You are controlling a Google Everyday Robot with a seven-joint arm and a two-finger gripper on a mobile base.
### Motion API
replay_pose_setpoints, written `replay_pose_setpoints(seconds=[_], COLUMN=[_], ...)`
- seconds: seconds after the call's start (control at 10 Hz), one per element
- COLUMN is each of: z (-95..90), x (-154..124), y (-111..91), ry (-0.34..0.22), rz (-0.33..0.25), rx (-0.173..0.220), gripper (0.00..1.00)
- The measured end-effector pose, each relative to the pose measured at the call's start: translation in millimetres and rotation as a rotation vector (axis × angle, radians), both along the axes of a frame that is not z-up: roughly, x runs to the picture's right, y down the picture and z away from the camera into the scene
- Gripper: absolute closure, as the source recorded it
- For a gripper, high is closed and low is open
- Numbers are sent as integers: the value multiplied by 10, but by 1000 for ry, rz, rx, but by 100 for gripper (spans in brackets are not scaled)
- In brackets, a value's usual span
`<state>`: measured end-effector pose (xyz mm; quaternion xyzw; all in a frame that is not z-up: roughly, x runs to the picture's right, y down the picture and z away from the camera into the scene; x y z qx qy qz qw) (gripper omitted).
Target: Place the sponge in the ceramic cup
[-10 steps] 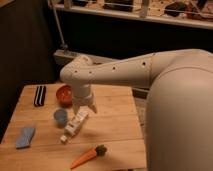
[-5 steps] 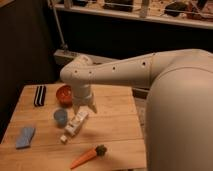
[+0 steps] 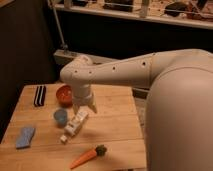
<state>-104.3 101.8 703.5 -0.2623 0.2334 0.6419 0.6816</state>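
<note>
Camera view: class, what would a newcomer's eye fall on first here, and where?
The big white robot arm reaches in from the right, its gripper open over the middle of the wooden table, just above a white oblong object. Then the colours: an orange carrot at the front edge, an orange-red bowl at the back left with the ceramic cup in front of it, and the sponge alone at front left.

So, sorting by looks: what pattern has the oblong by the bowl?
The oblong is black-and-white striped, camera view; gripper open near the cup.
</note>
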Motion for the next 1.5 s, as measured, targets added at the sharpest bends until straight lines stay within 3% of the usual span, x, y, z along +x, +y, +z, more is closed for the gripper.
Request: replay_pose_setpoints(seconds=[1.0,1.1,1.3,1.5], z=[18,62,180,250], x=[-5,-49,-356,-602], y=[-30,-80,-205,-244], ry=[-9,-29,-119,-182], rz=[-18,-59,-221,-338], rx=[13,37,101,129], gripper=[35,35,35,35])
